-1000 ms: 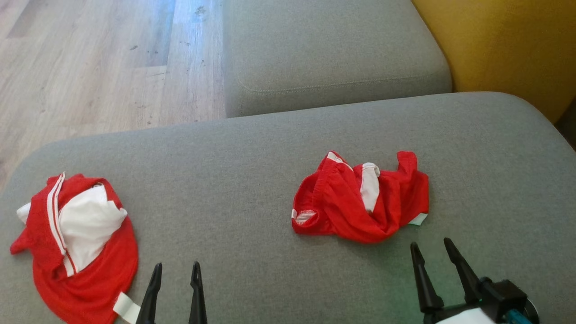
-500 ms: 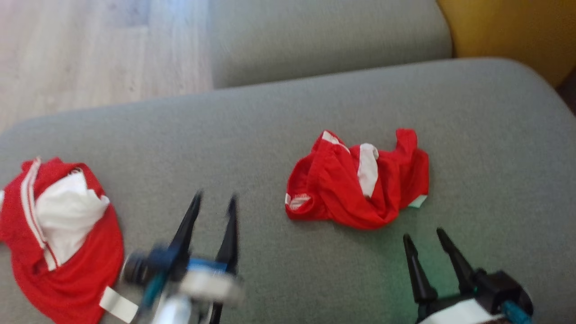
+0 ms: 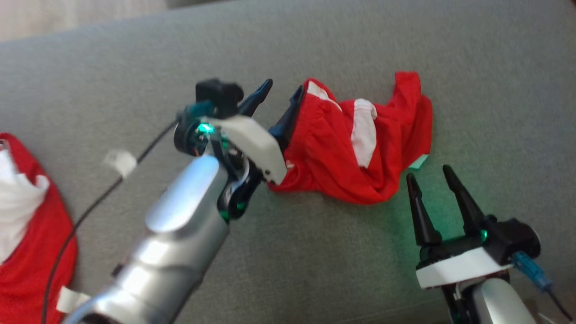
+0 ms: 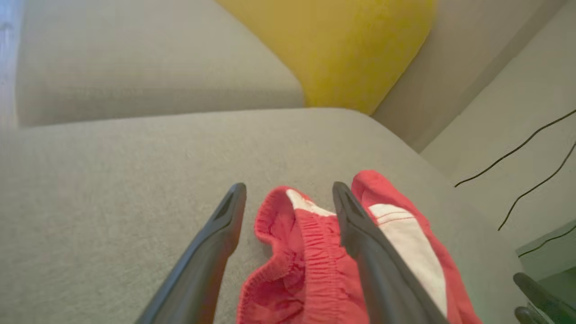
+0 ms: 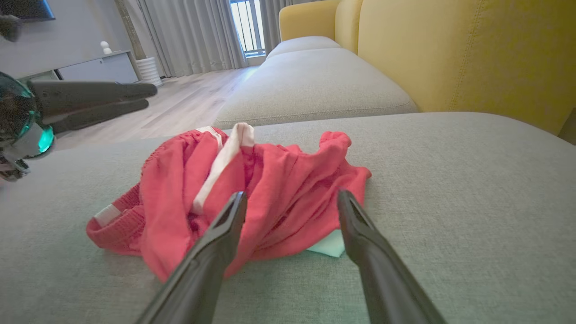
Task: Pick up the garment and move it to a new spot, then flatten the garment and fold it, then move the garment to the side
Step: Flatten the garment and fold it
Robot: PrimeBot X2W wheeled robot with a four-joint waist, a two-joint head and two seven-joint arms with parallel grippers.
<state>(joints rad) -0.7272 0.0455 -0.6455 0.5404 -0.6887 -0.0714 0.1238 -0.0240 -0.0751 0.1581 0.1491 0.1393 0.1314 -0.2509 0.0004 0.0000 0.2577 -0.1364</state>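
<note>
Shorts (image 3: 360, 157) lay four o'clock off left gripper (image 3: 283, 90), fingers (image 4: 211, 252) spread wide astride waistband (image 4: 315, 243), pinched nothing, right gripper (image 3: 429, 173) gaped empty.

Open grey cushion (image 3: 315, 252) around crumpled garment (image 3: 355, 153), second red garment (image 3: 27, 256) well left, yellow backrest (image 5: 450, 54) behind

The black right pincer (image 3: 428, 172) has a white plate (image 3: 454, 268) and teal plug (image 3: 529, 266).

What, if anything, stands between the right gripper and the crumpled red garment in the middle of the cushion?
Nothing visible does. The right gripper, open, points at the red garment from close by, with bare grey cushion between them.
</note>
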